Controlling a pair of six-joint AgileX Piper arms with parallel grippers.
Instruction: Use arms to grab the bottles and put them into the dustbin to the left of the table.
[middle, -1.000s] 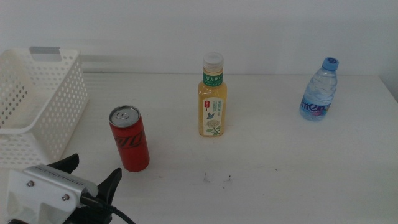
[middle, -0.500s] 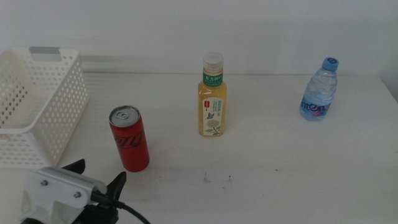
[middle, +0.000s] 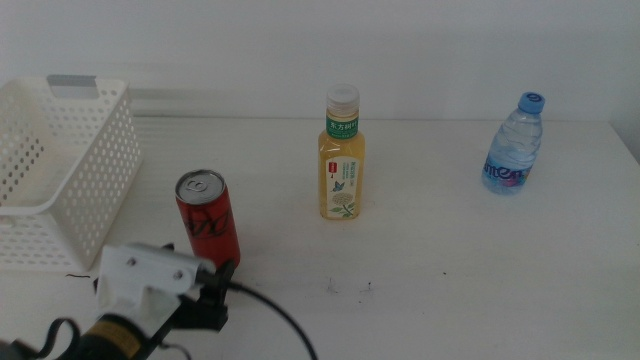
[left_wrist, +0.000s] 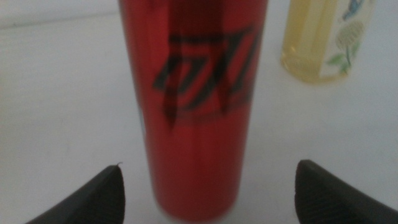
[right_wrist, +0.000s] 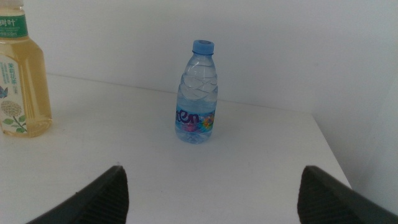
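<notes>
The red soda can (middle: 207, 220) stands upright on the table (middle: 450, 290), left of centre. My left gripper (middle: 212, 283) is right in front of its base. In the left wrist view the can (left_wrist: 193, 106) fills the middle, and the left gripper (left_wrist: 208, 183) is open with one jaw on each side of it, not touching. The yellow tea bottle (middle: 342, 160) stands at the centre and the small water bottle (middle: 515, 145) at the far right. My right gripper (right_wrist: 211, 193) is open and empty, facing the water bottle (right_wrist: 198, 93) from a distance, and is out of the middle view.
The white perforated dustbin (middle: 60, 170) stands at the table's left edge, just left of the can. The left arm's black cable (middle: 285, 325) trails across the table's front. The tea bottle (left_wrist: 323, 43) shows behind the can in the left wrist view.
My left gripper has moved right and forward, from the bottom left corner up to the can's base. The can and both bottles have not moved.
</notes>
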